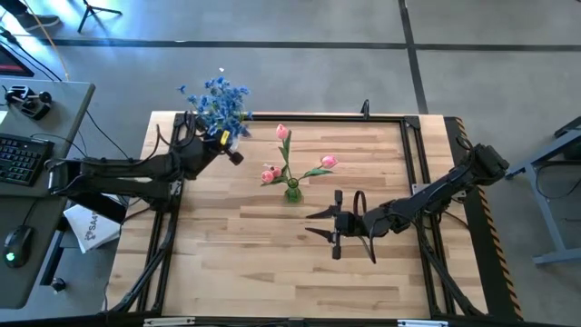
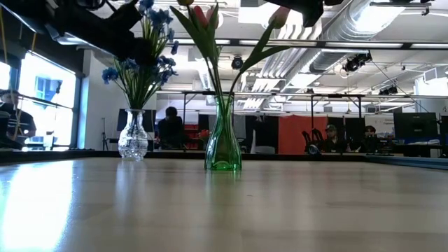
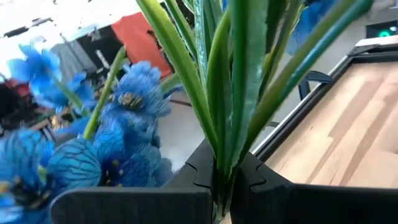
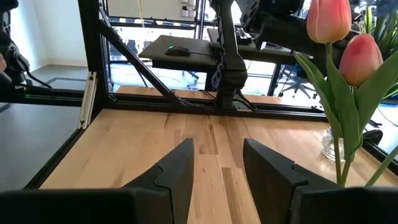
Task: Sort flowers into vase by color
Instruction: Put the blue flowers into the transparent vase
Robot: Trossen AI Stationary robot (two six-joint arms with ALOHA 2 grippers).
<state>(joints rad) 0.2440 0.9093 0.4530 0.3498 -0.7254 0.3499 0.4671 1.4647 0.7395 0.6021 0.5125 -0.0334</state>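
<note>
A clear glass vase (image 2: 133, 142) at the table's far left holds a spray of blue flowers (image 2: 143, 66). My left gripper (image 3: 221, 177) is above it, among the blue blossoms (image 1: 218, 102), shut on green stems and leaves. A green glass vase (image 2: 223, 150) stands mid-table on its base with pink tulips (image 1: 282, 133) in it. My right gripper (image 1: 320, 224) hovers open to the right of the green vase, nearer the front, with nothing between its fingers (image 4: 177, 165). My left gripper pinches a bunch of green stems and long leaves (image 3: 222, 163) between its two fingers, which point about level. The leaves fan out beyond the fingertips, with blue blossoms (image 3: 134, 102) close beside them. The fingers hide the stems' lower part, so I cannot tell whether it reaches the clear vase.
A black metal frame (image 1: 413, 136) runs along the table's edges. Bare wood (image 1: 245, 263) lies between the vases and the near edge. A desk with a keyboard (image 1: 20, 156) and mouse stands off the table's left. People sit in the room behind (image 2: 170, 126).
</note>
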